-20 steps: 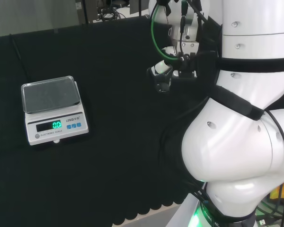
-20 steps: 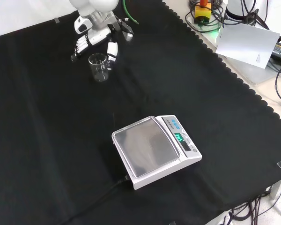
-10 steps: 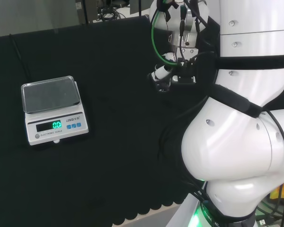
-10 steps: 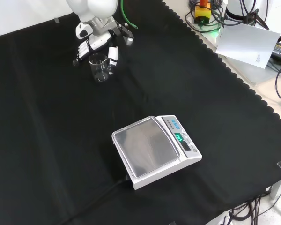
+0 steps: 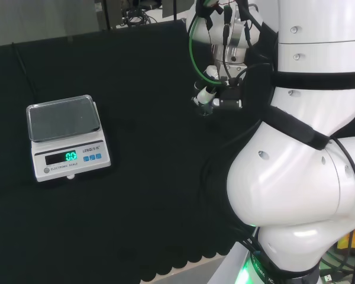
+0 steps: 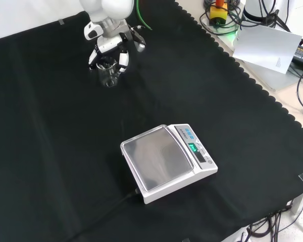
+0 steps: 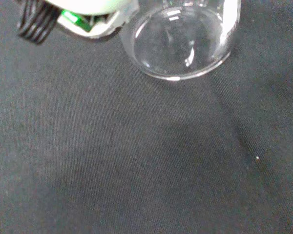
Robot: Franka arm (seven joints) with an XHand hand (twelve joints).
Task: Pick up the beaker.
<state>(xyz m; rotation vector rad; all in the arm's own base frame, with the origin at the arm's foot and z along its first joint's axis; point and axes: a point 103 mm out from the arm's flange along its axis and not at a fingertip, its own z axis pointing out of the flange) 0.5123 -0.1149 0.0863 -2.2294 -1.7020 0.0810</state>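
Head view: I see the hand (image 5: 208, 93) at about 1 o'clock, beside the arm's links; the scale (image 5: 67, 136) sits at 9 o'clock, well apart. Front view: at 11 o'clock my hand's fingers (image 6: 122, 58) curl round the clear beaker (image 6: 107, 73), which stands upright on the cloth (image 6: 55, 151) (I judge it not yet lifted). Wrist view: the beaker's base rests on cloth.

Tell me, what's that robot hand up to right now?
Hand over beaker, fingers curled down round its rim. Beaker upright on the black cloth, looks empty. Scale stands apart, nothing in the way.
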